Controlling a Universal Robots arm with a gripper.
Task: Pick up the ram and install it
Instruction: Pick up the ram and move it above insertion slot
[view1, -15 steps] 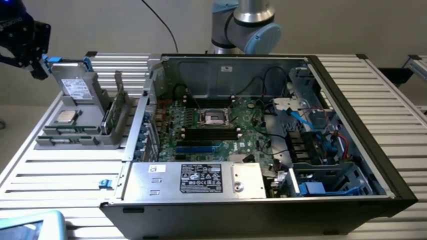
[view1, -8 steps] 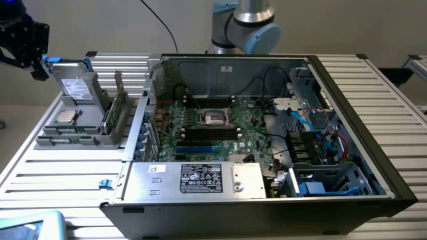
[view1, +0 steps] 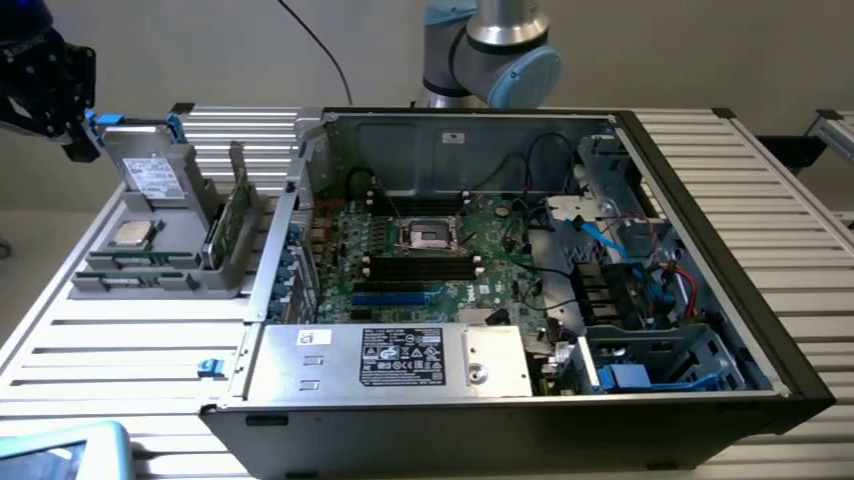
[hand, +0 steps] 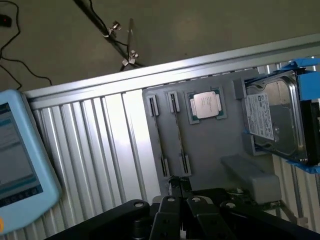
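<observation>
The ram (view1: 223, 228) is a thin green stick standing on its long edge in a grey holder (view1: 154, 275) at the exterior view's left, beside the open computer case (view1: 534, 400). In the wrist view the ram (hand: 179, 134) appears edge-on as a thin line between the holder's clips. My gripper (view1: 80, 140) hangs above the holder's far corner, apart from the ram. Its dark fingers (hand: 176, 184) are shut together with nothing between them. The motherboard's long black memory slots (view1: 420, 266) lie inside the case.
The holder also carries a square silver processor chip (hand: 206, 105) and a grey drive with blue handles (hand: 272, 117). A light blue tablet (hand: 20, 160) lies on the slatted table. A silver power supply (view1: 394, 358) and cables (view1: 627, 250) crowd the case.
</observation>
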